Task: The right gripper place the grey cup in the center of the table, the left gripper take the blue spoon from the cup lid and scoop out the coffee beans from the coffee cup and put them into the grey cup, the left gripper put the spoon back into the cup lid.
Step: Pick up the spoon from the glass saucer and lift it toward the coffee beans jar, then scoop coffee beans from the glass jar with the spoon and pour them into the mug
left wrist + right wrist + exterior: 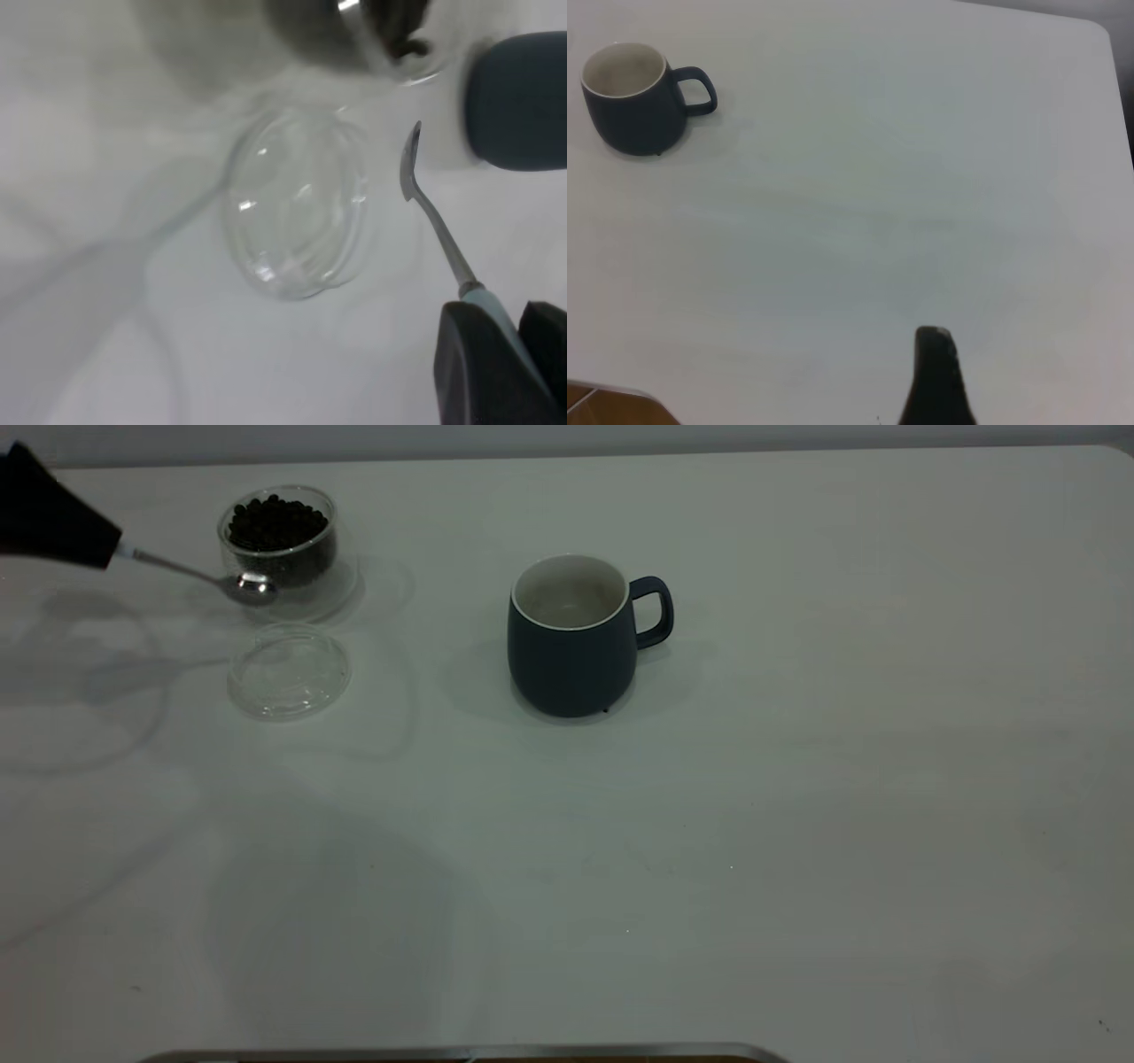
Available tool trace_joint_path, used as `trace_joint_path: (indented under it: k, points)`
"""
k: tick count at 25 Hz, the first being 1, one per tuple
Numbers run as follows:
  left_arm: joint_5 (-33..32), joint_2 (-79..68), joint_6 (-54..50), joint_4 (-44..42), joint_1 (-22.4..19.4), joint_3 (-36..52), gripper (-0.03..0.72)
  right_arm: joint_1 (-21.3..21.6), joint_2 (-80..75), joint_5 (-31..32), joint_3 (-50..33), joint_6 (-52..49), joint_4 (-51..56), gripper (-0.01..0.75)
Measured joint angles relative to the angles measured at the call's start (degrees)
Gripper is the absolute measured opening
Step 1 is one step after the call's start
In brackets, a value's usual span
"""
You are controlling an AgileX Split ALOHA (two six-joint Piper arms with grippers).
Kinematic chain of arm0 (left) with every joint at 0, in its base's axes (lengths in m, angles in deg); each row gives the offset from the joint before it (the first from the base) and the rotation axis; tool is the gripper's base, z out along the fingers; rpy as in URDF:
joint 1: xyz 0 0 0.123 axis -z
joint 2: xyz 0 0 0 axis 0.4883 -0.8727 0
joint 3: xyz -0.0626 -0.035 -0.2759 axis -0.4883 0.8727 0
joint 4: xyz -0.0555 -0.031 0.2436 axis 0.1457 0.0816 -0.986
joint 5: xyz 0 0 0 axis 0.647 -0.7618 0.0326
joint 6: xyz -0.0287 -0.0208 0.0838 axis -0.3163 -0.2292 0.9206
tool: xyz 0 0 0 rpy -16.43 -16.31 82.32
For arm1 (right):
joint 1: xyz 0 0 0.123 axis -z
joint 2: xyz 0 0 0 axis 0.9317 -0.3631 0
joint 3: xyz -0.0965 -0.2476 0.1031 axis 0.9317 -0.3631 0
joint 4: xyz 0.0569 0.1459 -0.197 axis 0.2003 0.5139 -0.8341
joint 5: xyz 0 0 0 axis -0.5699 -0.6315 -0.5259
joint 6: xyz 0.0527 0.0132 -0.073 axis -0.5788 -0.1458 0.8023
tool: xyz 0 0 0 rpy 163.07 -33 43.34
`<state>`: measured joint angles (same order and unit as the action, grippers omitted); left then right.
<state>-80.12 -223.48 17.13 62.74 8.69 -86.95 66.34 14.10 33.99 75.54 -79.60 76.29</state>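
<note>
**Spoon in hand, hovering by the beans**

The blue spoon (199, 577) sits at the upper left of the frame, its pale handle pinched between the fingers of the left gripper (518, 332), its metal bowl empty and low in front of the coffee cup (278, 538). Just below it lies the cup lid (290, 670), now bare. The grey cup (571, 638) stands well apart, near the middle of the table (797, 824), handle pointing right, nothing visible inside.

To scoop well, I'd say the spoon must rise over the glass rim, tilt bowl-down into the coffee beans (276, 521), then level off before travelling, or beans will scatter on the way across.

Count: one spoon, one lid, one glass cup, one mug, one heap of beans. The right gripper (935, 381) hangs far off the mug; I cannot tell how its fingers stand.
</note>
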Motion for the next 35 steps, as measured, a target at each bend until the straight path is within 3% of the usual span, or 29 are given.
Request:
trace_joint_path:
  k: [12, 23, 35]
  points:
    - [-0.12, 7.55, 8.0, 0.12, 1.7, 0.0, 0.121, 0.0, 0.0, 0.0, 0.0, 0.0, 0.0, 0.59]
    - [15.23, 7.56, 16.54, 0.07, 4.54, 0.0, 0.121, 0.0, 0.0, 0.0, 0.0, 0.0, 0.0, 0.59]
    - [18.74, 5.9, 20.42, 0.07, 6.22, 0.05, 0.121, 0.0, 0.0, 0.0, 0.0, 0.0, 0.0, 0.59]
